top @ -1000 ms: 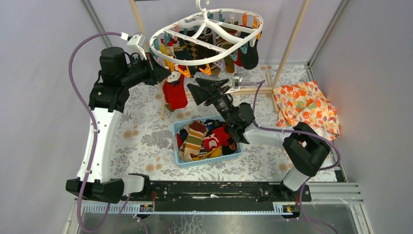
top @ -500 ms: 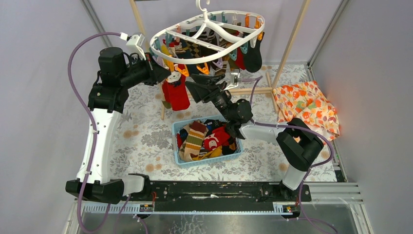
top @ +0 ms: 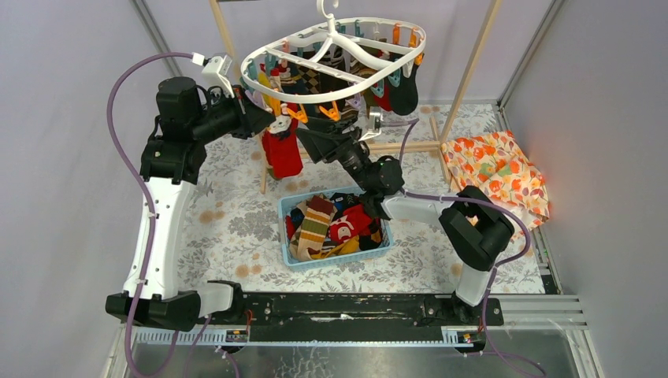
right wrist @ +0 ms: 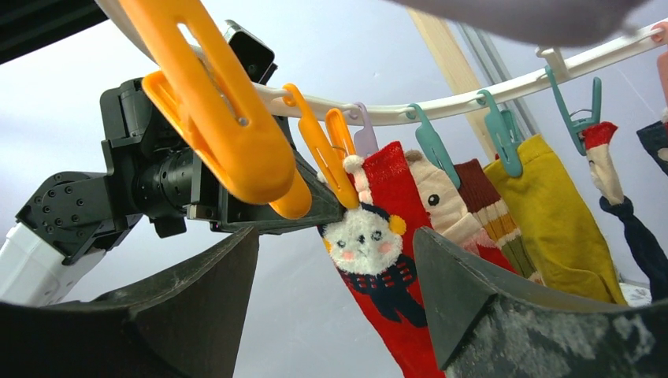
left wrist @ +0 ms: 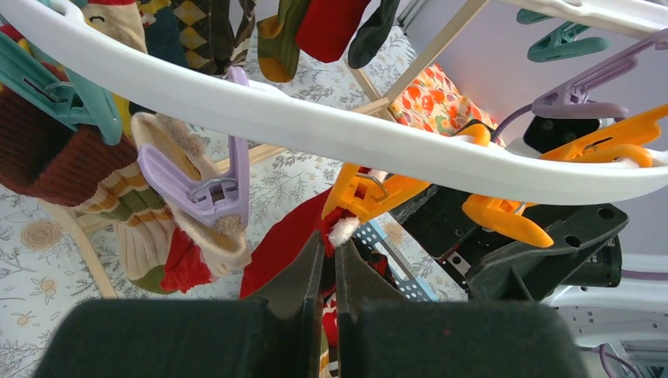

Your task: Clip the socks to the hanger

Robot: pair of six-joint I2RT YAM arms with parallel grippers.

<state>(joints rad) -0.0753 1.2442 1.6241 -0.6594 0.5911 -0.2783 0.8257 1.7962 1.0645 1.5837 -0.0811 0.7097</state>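
The white oval hanger (top: 346,92) hangs at the back with several socks clipped round its rim (left wrist: 315,126). My left gripper (top: 273,124) is shut on the top of a red sock (top: 283,153) with a white bear face (right wrist: 366,240), and holds it up at an orange clip (left wrist: 378,193) under the front rim. In the right wrist view the sock's top sits at that orange clip (right wrist: 335,161). My right gripper (top: 315,135) is open and empty just right of the red sock, its jaws (right wrist: 335,232) below another orange clip (right wrist: 213,118).
A blue basket (top: 335,258) of loose socks stands on the floral table below the grippers. An orange floral cloth (top: 496,173) lies at the right. A wooden rail frame (top: 402,146) stands behind the basket, with its posts beside the hanger.
My right gripper has risen and moved left and back, closer under the hanger's front rim. The left gripper has stayed in place with the red sock. The hanger has swung slightly.
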